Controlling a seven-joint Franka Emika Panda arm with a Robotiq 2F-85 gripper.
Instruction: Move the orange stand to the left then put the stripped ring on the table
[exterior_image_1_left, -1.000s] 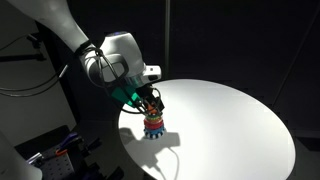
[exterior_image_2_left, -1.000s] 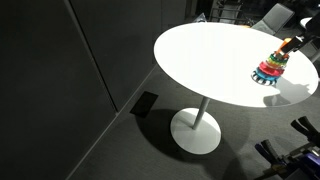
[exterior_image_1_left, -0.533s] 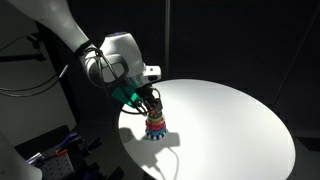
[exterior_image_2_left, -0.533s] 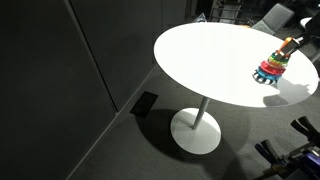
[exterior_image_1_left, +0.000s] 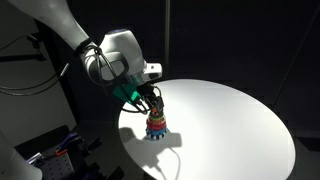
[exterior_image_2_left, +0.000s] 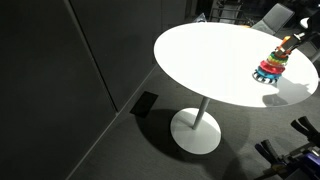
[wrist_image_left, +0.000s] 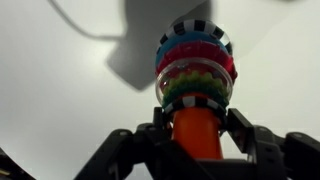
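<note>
Orange stand (exterior_image_1_left: 156, 126) was held clamped by gripper (exterior_image_1_left: 153, 107) near desk (exterior_image_1_left: 235, 120) edge; barely shifted versus 1 s earlier.

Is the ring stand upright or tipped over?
Upright: the ring stand stands vertical on the table in both exterior views, gripper clasping its top.

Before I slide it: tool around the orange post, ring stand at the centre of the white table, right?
Not the centre: the ring stand sits near the white table's edge, as an exterior view shows. The tool is around the orange post.
</note>
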